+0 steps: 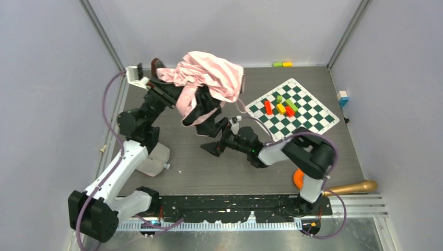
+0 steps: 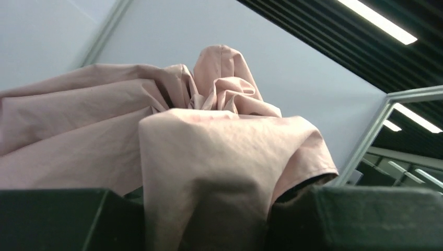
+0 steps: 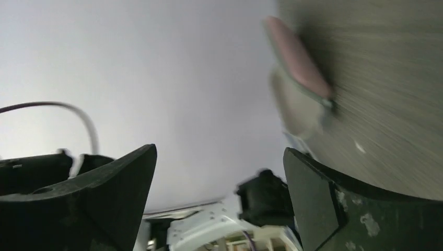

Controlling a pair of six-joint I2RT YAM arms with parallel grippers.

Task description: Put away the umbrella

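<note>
Left gripper (image 2: 209,191) fingers (image 2: 52,219) fill the bottom of the left wrist view, clamped on a fold of pale pink fabric of the umbrella (image 1: 211,73). Umbrella is held up off the table (image 1: 209,175), left of the chessboard (image 1: 313,119), as a crumpled bundle with pink on top and black hanging underneath. Its right edge stops just short of the chessboard's left corner. Can't tell if they touch.

Right gripper (image 3: 220,151) is released, jaws wide apart with nothing between them. It sits low, left of and nearer than the chessboard, just below the black part of the bundle.

Colored blocks (image 1: 281,107) lie on the chessboard's left half, apart from the umbrella. Bare table runs from the chessboard's near edge toward the arm bases. Room is tighter behind the chessboard: the back wall is close, with two small blocks (image 1: 282,64) against it. Tan club-shaped thing (image 1: 351,186) lies nearer than and right of the chessboard, at the table's near edge.
</note>
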